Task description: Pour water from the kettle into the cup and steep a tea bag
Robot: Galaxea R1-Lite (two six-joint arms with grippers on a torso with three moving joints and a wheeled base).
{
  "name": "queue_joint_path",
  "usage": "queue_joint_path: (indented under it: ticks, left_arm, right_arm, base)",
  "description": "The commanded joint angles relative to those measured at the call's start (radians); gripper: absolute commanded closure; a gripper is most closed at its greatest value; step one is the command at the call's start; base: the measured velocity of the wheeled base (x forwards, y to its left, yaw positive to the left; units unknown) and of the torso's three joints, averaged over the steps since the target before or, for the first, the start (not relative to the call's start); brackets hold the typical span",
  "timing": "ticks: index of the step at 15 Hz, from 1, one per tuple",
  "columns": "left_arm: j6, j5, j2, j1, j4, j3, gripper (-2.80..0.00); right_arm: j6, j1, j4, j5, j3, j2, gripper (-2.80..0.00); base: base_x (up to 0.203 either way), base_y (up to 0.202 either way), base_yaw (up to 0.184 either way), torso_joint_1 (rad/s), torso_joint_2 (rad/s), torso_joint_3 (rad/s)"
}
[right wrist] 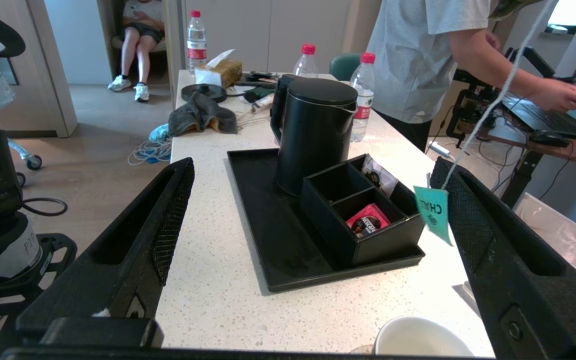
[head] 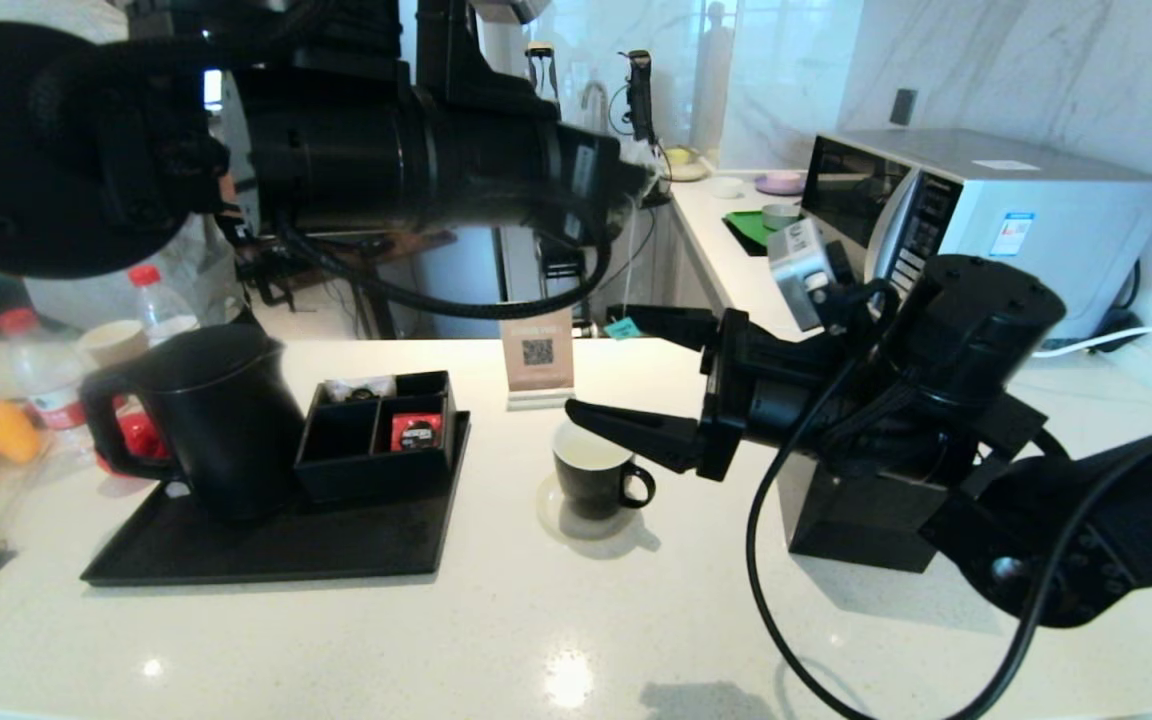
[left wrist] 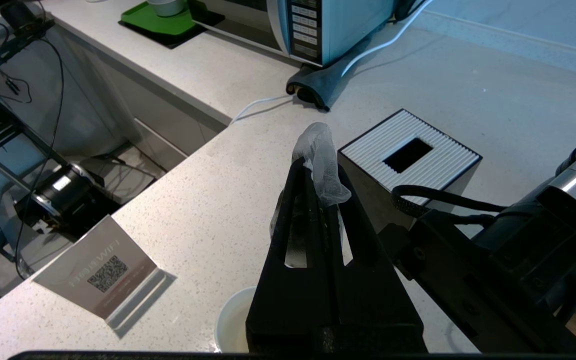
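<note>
Both arms are matte black, built of thick cylindrical segments. The right matte-black end effector (head: 626, 382) has two tapered, hollowed fingers (right wrist: 163, 235) with cross-hatched inner pads. A silver box-shaped camera (head: 802, 262) sits on its wrist. Black cables (head: 766, 560) loop beneath both arms.

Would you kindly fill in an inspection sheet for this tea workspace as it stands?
Surface: white speckled counter, no spills seen.
Job's things: kettle upright on black tray, lid on; cup on the counter beside the tray; tea bag raised above the counter, its teal tag dangling on a string.
Clutter: compartment box with sachets, QR sign, tissue box, bottles.
Grippers: left gripper shut on tea bag; right gripper open by the cup.
Cables: black cable looping off the right arm.
Surroundings: microwave, a person nearby.
</note>
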Motion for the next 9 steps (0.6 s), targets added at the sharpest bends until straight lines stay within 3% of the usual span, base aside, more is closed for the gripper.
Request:
queue_joint_path:
  ticks: [1, 9]
  left_arm:
    - [0.000, -0.001, -0.002, -0.002, 0.000, 0.003, 0.00]
    - [-0.029, -0.001, -0.002, -0.004, 0.000, 0.002, 0.00]
  right_arm:
    - [0.000, 0.000, -0.006, 0.004, 0.000, -0.001, -2.80]
    - [-0.008, 0.000, -0.008, 0.003, 0.003, 0.001, -2.80]
  base:
    - [0.000, 0.000, 0.000, 0.000, 0.00, 0.000]
    - [0.000, 0.000, 0.000, 0.000, 0.00, 0.000]
